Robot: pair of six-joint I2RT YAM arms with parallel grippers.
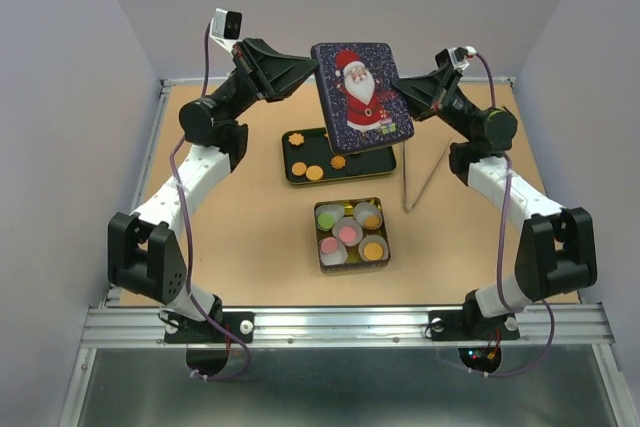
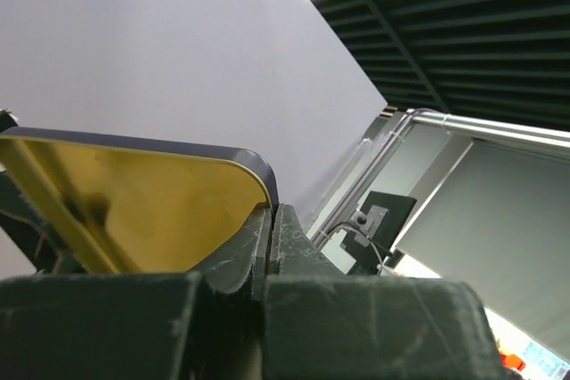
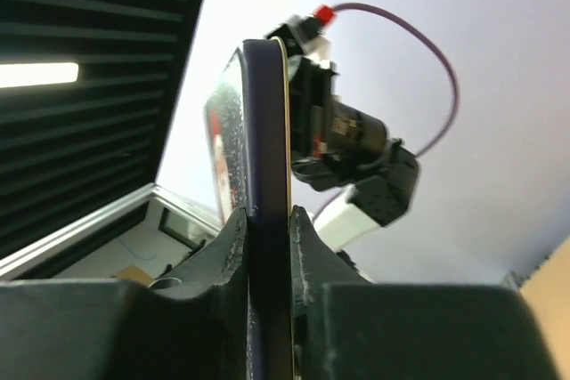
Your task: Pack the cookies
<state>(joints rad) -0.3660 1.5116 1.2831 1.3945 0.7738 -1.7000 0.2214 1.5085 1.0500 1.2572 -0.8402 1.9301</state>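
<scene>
A rectangular dark-blue metal lid with a Santa picture (image 1: 362, 97) hangs tilted above the back of the tan wooden table (image 1: 230, 237). The left gripper (image 1: 318, 69) pinches its left edge and the right gripper (image 1: 398, 89) its right edge. Beneath it, partly hidden, lies a shallow black rectangular metal tray (image 1: 290, 177) with small flat orange cookies (image 1: 314, 173) loose toward its left side. In front of the tray, apart from it, sits a small square metal tin (image 1: 325, 265) filled with white pleated paper cups (image 1: 352, 213). Five of the cups hold round pink, green and orange cookies (image 1: 348, 234). Right of the tray and tin lies a thin V-shaped pair of metal rods (image 1: 406, 182).
</scene>
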